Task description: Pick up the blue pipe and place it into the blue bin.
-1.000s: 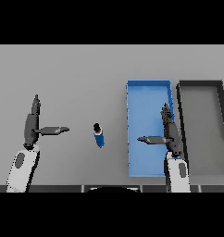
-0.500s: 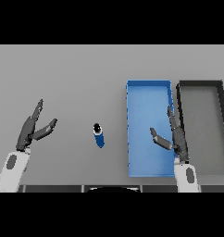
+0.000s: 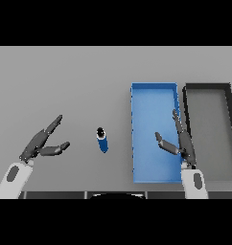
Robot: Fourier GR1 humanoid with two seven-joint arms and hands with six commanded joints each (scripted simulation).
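Note:
The blue pipe (image 3: pixel 102 140), a short blue tube with a dark open end, stands upright on the grey table near the middle. To its right stands the blue bin (image 3: pixel 154 95), long and with nothing in it. My left hand (image 3: pixel 40 142) hovers open at the left, well apart from the pipe, fingers pointing up and to the right. Over the bin's right wall my right hand (image 3: pixel 181 141) is open too, fingers straight and the thumb pointing left above the bin floor.
A dark grey bin (image 3: pixel 207 87) sits directly right of the blue bin, its wall touching or nearly touching it. The grey table (image 3: pixel 65 81) stretches behind and left of the pipe.
Both hands have turned and drifted slightly outward and lower. The left hand's fingers have come closer together. The pipe has not moved.

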